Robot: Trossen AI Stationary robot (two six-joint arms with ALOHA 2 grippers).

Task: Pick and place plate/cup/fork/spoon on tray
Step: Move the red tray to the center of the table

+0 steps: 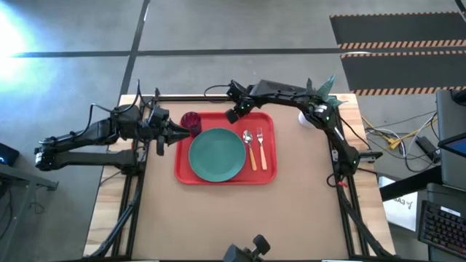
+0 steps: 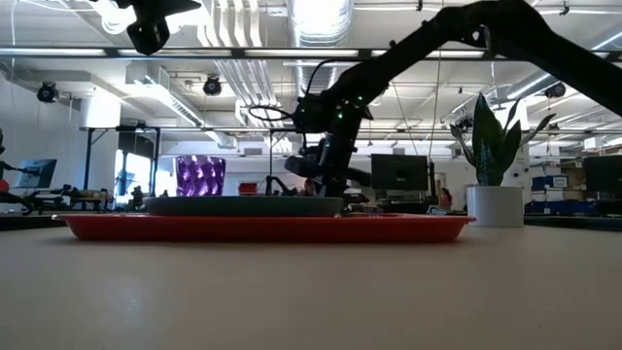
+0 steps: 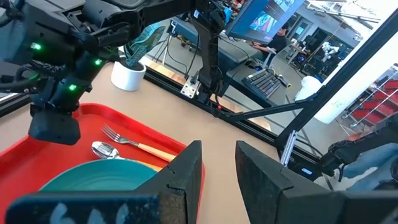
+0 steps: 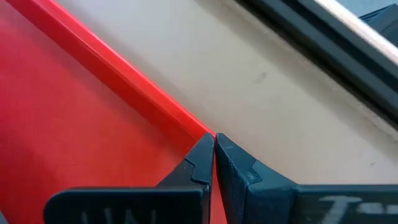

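The red tray (image 1: 182, 175) lies mid-table. On it rest the teal plate (image 1: 217, 154), the spoon (image 1: 250, 148) and the fork (image 1: 261, 148) side by side to the plate's right, and the purple cup (image 1: 191, 121), upright in the far-left corner. My left gripper (image 1: 182, 132) is open and empty, raised above the tray's left edge just beside the cup. Its wrist view shows the plate (image 3: 93, 177), the spoon (image 3: 106, 150) and the fork (image 3: 134, 143). My right gripper (image 1: 233, 115) is shut, with its tips (image 4: 214, 140) at the tray's far rim (image 4: 124, 81). My right gripper's shut fingertips come from above, slanting down onto the tray's far rim (image 4: 186, 121). One finger stands on the tray's side and one on the table's side. I cannot tell whether they touch or pinch the rim.
A white pot with a green plant (image 1: 309, 115) stands at the table's far right, behind my right arm. Bare table (image 1: 240, 218) spreads from the tray to the near edge. Cables and desks lie beyond the table's right side.
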